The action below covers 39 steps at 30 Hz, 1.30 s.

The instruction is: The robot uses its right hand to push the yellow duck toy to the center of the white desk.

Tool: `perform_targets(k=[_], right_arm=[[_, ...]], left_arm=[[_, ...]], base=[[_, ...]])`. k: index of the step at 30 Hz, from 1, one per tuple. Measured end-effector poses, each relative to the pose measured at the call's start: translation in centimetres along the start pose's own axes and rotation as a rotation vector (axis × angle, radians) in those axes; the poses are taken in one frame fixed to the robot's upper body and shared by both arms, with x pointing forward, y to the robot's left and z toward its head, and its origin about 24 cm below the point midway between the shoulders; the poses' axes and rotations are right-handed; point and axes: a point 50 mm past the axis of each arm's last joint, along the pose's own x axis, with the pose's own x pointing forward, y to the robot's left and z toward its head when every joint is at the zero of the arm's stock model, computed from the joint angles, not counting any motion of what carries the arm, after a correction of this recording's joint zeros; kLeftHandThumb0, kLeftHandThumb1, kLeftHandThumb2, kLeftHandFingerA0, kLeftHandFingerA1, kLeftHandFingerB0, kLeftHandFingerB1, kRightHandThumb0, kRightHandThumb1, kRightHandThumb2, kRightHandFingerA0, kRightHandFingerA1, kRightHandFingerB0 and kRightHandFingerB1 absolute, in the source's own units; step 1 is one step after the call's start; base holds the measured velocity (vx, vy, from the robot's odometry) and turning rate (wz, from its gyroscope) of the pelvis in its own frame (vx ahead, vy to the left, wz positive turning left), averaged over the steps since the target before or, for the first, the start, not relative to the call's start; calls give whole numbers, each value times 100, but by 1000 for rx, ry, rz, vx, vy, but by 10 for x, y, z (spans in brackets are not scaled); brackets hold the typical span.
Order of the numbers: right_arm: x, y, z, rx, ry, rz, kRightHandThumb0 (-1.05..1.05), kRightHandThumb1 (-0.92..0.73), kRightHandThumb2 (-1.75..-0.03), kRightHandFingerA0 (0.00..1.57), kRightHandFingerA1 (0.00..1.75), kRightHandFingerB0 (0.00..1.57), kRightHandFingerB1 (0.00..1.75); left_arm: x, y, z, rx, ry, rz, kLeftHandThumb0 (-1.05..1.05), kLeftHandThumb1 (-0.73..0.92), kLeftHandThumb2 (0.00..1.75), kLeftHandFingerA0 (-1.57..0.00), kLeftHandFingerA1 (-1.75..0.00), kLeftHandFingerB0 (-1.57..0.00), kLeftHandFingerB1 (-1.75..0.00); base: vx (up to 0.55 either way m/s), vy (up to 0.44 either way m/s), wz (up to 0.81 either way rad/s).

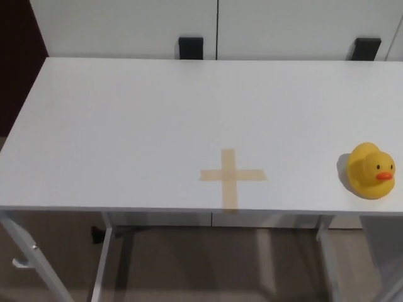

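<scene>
Near the white desk's point(126, 119) right edge, yellow duck toy point(371, 170); both hands out of view.

From our head camera, looking down, neither of our arms shows: no left forearm or hand enters from the picture's left, and no right forearm or hand from the right. Nothing of our body reaches over any edge or corner of the surface point(126, 126). With both hands out of view, we cannot report their pose or how their fingers stand.
</scene>
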Motion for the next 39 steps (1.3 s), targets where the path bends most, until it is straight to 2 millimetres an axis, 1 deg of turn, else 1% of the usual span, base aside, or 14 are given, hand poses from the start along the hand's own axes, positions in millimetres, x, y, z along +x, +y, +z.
perform_targets(k=[4, 6, 8, 9, 13, 14, 15, 16, 19, 20, 21, 22, 24, 39], right_arm=[[-2, -5, 4, 36, -34, -32, -13, -49, -102, 68, 74, 24, 55], [-3, -9, 7, 59, -53, -55, -47, -71, -61, 39, 59, 27, 30], [-3, -16, 18, 114, -103, -105, -47, -71, -61, 39, 59, 27, 30], [-2, -20, 26, 143, -136, -132, -62, -62, -92, 27, 62, 14, 41], [1, -32, 47, 216, -207, -197, -66, -64, -94, 23, 60, 14, 41], [2, -35, 53, 229, -222, -209, -63, -85, -66, 15, 54, 18, 27], [3, -38, 61, 244, -245, -225, -63, -85, -66, 15, 54, 18, 27], [4, -39, 70, 255, -272, -234, -34, -58, -112, 3, 54, 0, 47], [3, -40, 98, 273, -351, -240, -32, -62, -114, 2, 52, 0, 47], [3, -41, 110, 277, -383, -240, -64, -89, -67, 16, 35, 17, 27], [3, -41, 119, 279, -405, -240, -64, -89, -67, 16, 35, 17, 27], [2, -41, 133, 284, -439, -238, -71, -73, -99, 18, 48, 11, 41], [2, -40, 148, 286, -470, -234, -74, -74, -104, 23, 51, 13, 43], [6, -13, 247, 260, -641, -74, -72, -75, -105, 30, 53, 13, 45]], left_arm=[[-1, 2, -4, -12, 15, 6, -9, 56, 84, -95, -88, -89, -88], [-1, 2, -6, -13, 21, 8, -10, 56, 81, -85, -83, -83, -84], [-1, 3, -7, -14, 24, 9, -10, 56, 81, -85, -83, -83, -84], [-1, 3, -7, -16, 23, 9, -10, 59, 84, -89, -85, -84, -85], [-1, 3, -5, -24, 12, 11, -10, 58, 85, -89, -86, -85, -86], [-1, 3, -5, -28, 9, 12, -6, 57, 90, -89, -85, -84, -86], [-1, 4, -5, -33, 6, 14, -6, 57, 90, -89, -85, -84, -86], [-1, 4, -5, -35, 6, 15, -9, 58, 85, -89, -86, -82, -84], [-1, 4, -4, -38, -1, 16, -11, 60, 84, -86, -85, -81, -84], [-1, 4, -4, -37, -3, 15, -11, 61, 83, -87, -84, -82, -83], [-1, 3, -4, -37, -6, 15, -11, 61, 83, -87, -84, -82, -83], [-1, 3, -4, -35, -5, 14, -9, 59, 83, -87, -84, -83, -83], [-1, 3, -5, -35, -3, 14, -6, 57, 89, -87, -82, -83, -83], [-2, 3, -7, -42, -3, 14, -10, 58, 79, -89, -85, -82, -84]], base=[[0, 0, 0], [0, 0, 0], [0, 0, 0], [0, 0, 0], [0, 0, 0], [0, 0, 0], [0, 0, 0], [0, 0, 0], [0, 0, 0], [0, 0, 0], [0, 0, 0], [0, 0, 0], [0, 0, 0], [0, 0, 0]])
